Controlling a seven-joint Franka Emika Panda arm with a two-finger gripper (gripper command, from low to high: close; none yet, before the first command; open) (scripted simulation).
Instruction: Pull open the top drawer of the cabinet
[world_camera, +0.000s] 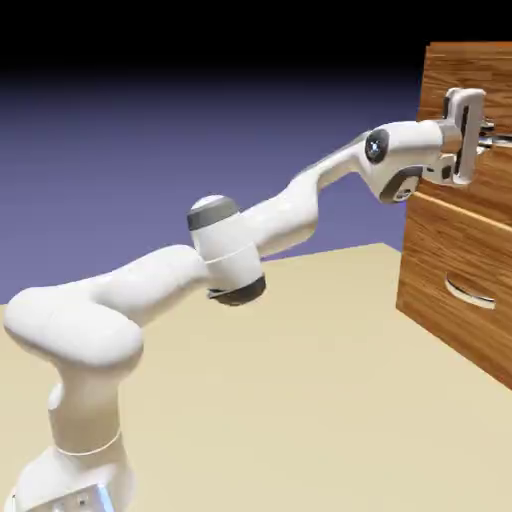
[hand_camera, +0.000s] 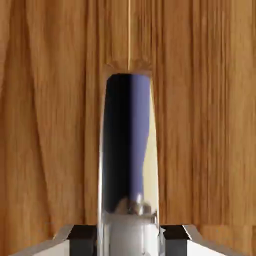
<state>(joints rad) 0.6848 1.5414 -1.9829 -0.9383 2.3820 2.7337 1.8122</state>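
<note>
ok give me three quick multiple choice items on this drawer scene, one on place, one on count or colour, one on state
1. Where is the gripper?
A. at the top drawer's handle
B. at the lower drawer's handle
C. over the table

2. How many drawer handles show in the exterior view?
A. one
B. two
C. four

3. How do the jaws stand?
A. wide open
B. shut on the handle
C. out of view

Key: 1 A, the hand meets the top drawer. 2 B, the gripped handle plus the curved handle. 3 B, the hand view shows them clamping the bar.
</note>
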